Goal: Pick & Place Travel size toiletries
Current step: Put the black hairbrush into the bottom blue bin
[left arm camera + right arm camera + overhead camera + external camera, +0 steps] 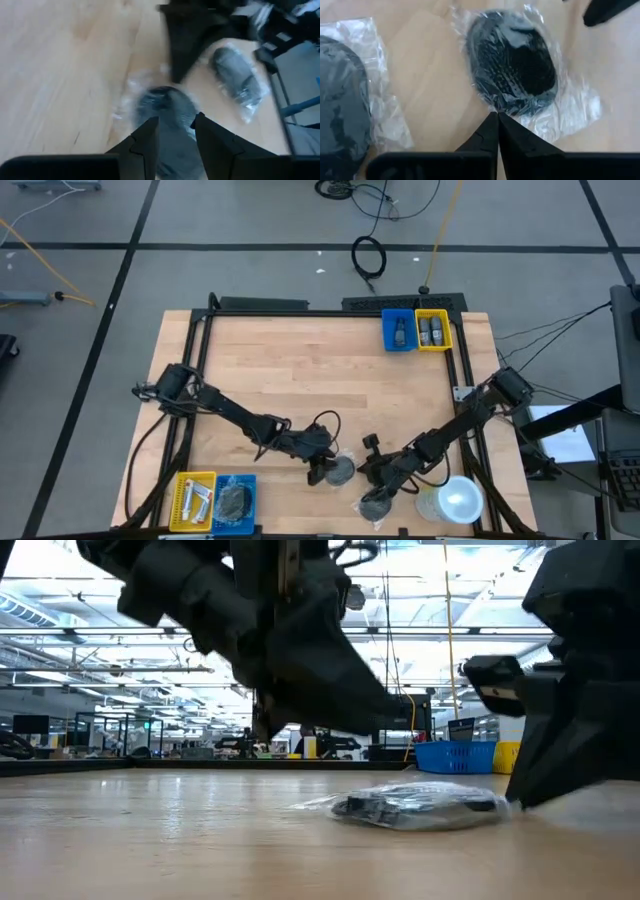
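The right gripper [496,120] has its fingers pinched together on the wrap edge of a disc [512,62], which lies at its 12 o'clock. The left gripper [175,131] sits partly apart over the same disc, gripping nothing that shows, near the table's front edge.

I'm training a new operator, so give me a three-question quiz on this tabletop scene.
1. True or false: the jaws of the right gripper are shut.
2. How many wrapped discs lie on the bare table?
3. The left gripper hangs over: A a wrapped disc, B a white-lidded cup, C a yellow bin.
Key: 1 true; 2 two; 3 A.
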Controlling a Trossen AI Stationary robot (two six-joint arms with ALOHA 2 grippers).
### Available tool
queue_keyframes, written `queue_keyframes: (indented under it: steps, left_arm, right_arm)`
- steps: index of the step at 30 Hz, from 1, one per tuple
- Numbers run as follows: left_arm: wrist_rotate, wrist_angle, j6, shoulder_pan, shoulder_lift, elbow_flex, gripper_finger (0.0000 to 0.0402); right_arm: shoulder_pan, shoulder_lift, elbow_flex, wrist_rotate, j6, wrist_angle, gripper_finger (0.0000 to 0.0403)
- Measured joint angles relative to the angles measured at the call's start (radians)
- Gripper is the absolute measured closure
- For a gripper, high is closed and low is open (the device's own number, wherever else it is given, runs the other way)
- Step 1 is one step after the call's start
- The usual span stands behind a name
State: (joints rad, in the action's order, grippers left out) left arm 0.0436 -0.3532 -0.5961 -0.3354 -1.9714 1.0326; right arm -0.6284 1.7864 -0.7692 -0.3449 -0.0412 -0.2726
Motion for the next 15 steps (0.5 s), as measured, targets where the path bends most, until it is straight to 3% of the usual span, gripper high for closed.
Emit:
queue_keyframes:
  steps: [15]
  left_arm:
    - [0.013, 0.011, 0.091, -0.011, 0.090, 0.002, 0.0277]
  right_arm:
    - [-0.013, -0.265, 0.000, -0.163, 0.136, 0.114, 0.0403]
